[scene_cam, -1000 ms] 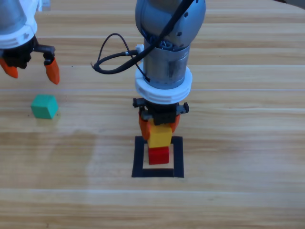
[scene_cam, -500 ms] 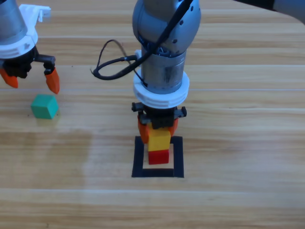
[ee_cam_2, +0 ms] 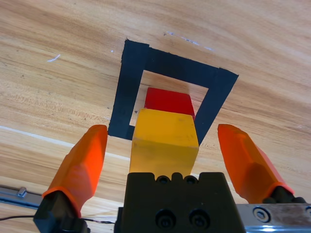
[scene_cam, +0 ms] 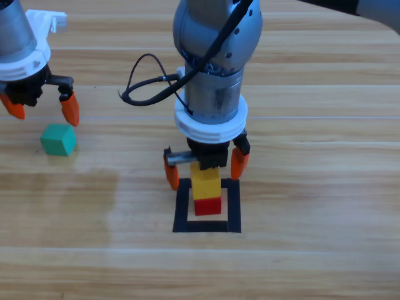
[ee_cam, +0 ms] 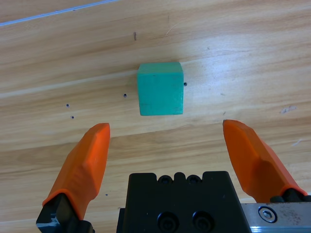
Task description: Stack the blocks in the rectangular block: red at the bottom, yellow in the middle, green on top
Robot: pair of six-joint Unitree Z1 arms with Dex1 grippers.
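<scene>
With the yellow cube (scene_cam: 205, 182) set on the red cube (scene_cam: 207, 206) inside the black tape outline (scene_cam: 182, 206), the right gripper (scene_cam: 204, 169), wide open and empty, should be lifted straight, while the left gripper (scene_cam: 42, 109), open, is centred over the green cube (scene_cam: 59, 139)

Wooden table (scene_cam: 325, 187), black tape outline (scene_cam: 181, 206) with red cube (scene_cam: 207, 207) inside, teal-green cube (scene_cam: 59, 139) well apart at left

Red cube (scene_cam: 207, 207) under yellow cube (scene_cam: 205, 182), inside the black tape outline (scene_cam: 181, 209). Teal-green cube (scene_cam: 59, 139) lay on the pale wood-grain counter (scene_cam: 312, 156). Both tools had orange jaws and black bodies.
</scene>
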